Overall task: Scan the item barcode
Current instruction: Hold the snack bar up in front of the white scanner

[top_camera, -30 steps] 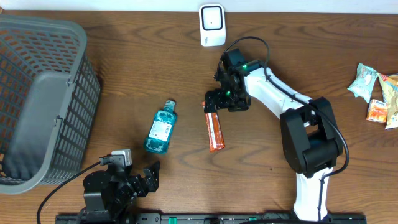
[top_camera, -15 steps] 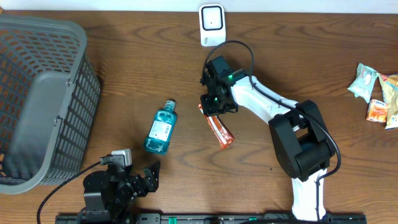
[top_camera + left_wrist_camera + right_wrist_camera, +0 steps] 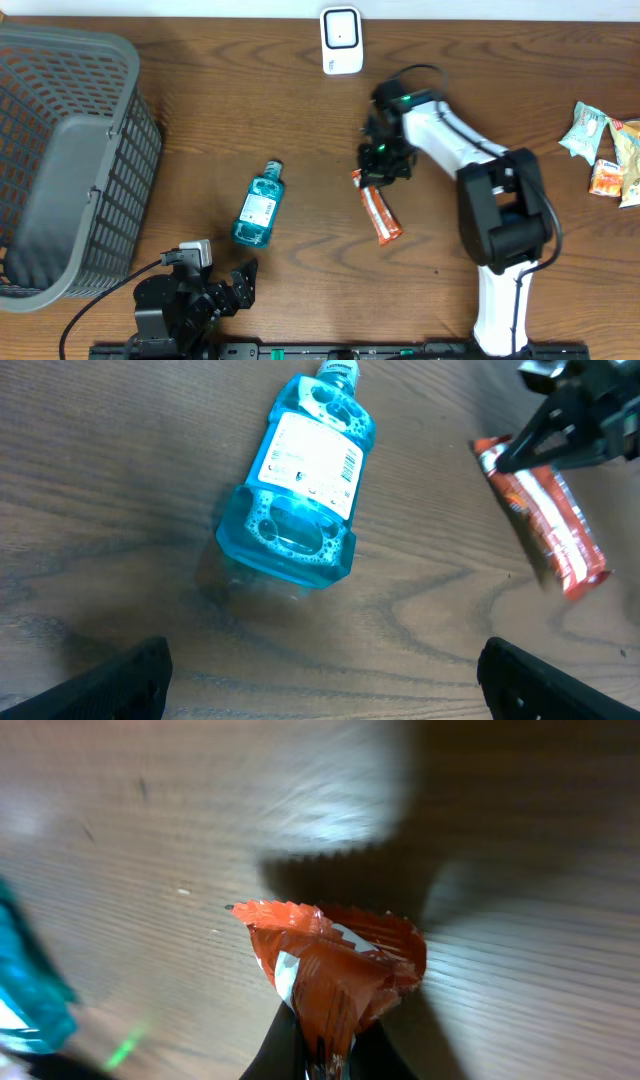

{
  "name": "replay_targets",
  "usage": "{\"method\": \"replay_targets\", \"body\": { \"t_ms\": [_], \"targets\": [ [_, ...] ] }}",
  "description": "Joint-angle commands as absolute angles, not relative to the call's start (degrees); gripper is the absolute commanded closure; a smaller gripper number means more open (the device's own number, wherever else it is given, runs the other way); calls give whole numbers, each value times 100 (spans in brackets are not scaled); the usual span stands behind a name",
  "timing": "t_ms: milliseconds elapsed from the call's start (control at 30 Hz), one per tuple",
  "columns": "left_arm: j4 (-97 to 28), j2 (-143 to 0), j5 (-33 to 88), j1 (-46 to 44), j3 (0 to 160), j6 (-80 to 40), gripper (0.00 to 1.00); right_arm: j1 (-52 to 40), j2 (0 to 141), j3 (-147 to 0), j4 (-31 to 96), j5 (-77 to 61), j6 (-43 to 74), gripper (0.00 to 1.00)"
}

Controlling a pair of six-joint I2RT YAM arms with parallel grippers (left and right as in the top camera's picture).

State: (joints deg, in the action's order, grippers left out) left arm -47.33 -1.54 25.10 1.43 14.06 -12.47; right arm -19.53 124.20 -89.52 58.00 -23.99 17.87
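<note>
The right gripper [image 3: 378, 172] is clenched on the crimped end of the long orange-red foil snack packet [image 3: 382, 212], near the middle of the brown wooden table [image 3: 250, 110]. The rest of the packet trails toward the near right. The right wrist view shows the foil bunched between the jaws, but not whether its free end rests on the wood. The white barcode scanner [image 3: 341, 40] stands at the far edge, well apart and a little to the left. With so thin a pinch on slick, crumpled foil, the packet could slip out or swing on the way there. A dragging tail could also twist it in the jaws. No barcode can be made out, so it may reach the scanner facing the wrong way. The left gripper [image 3: 238, 282] rests released at the near edge, the blue plastic mouthwash bottle [image 3: 298, 485] lying just beyond it.
</note>
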Motion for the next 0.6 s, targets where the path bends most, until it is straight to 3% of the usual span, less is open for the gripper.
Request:
{"method": "replay_targets", "body": {
  "t_ms": [0, 267, 567],
  "targets": [
    [-4797, -134, 2477, 154, 1431, -1278, 2, -1581, 11629, -9041, 5876, -3509, 2209, 99],
    [-4797, -134, 2477, 154, 1431, -1278, 2, -1100, 10527, -9039, 6250, -3747, 3892, 99],
    [-4797, -134, 2477, 154, 1431, -1278, 2, -1094, 9417, -9032, 6497, -3356, 4692, 99]
  ]
}}
